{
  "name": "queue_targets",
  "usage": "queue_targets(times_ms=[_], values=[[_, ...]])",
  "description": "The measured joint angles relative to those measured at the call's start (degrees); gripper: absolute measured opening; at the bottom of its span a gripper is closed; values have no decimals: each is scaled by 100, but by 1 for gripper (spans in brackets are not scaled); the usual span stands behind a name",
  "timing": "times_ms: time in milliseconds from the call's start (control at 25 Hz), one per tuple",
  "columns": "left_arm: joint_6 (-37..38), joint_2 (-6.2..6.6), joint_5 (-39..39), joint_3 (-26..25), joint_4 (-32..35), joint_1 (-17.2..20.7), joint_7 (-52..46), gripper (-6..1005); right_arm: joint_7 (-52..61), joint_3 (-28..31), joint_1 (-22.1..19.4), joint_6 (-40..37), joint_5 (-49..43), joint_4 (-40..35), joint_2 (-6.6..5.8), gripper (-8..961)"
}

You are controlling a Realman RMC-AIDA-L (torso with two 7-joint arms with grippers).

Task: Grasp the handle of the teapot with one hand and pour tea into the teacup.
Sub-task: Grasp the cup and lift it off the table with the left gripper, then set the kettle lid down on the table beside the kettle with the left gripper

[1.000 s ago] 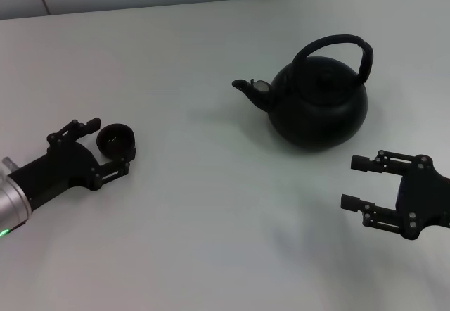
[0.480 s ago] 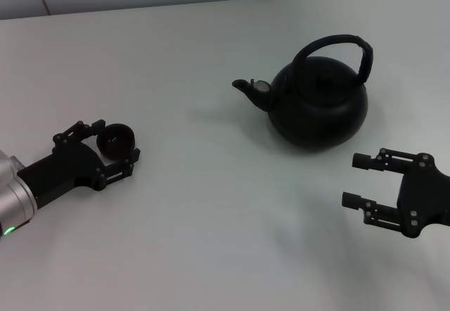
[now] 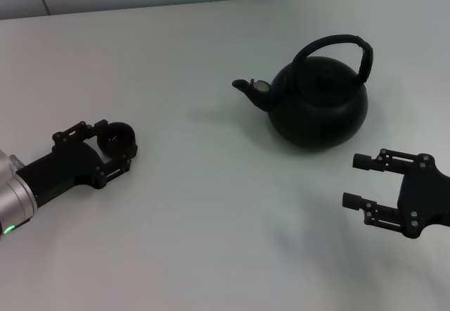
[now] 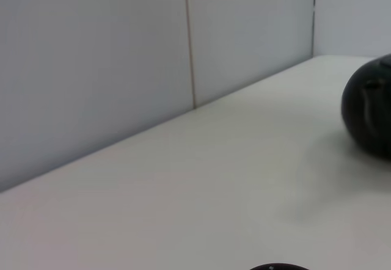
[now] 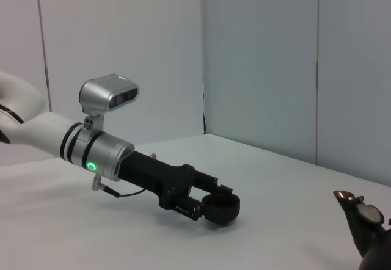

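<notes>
- My left gripper [image 3: 111,141] clamps the teacup [image 3: 117,137] between its fingers, low at the table's [image 3: 211,212] left side.
- My right gripper [image 3: 357,180] sits open (holding nothing) just before the teapot [image 3: 320,103].
- Its handle [image 3: 336,43] stands upright.

white table [image 3: 211,219], pale panelled wall [image 4: 91,68]

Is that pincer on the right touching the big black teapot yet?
Apart. In the head view the right pincer hangs open with bare white table showing between its fingertips and the teapot.
</notes>
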Motion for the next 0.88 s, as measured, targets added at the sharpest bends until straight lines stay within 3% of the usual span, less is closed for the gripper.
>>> queue_targets(times_ms=[200,320,640,880], values=[[422,0,6,0,-21,-90,-59,691,0,0,-2,1,0,0,0,626],[560,-6,24,7,-304,-328,-63,689,0,1,4,0,0,-1,0,627],[199,-18,30,-13,-1312,-1156,350,688,-1,0,7,0,6,0,10,627],[78,-18,19,-55,-1397,-1222,390,688,-1,0,-41,-15,11,0,10,626]])
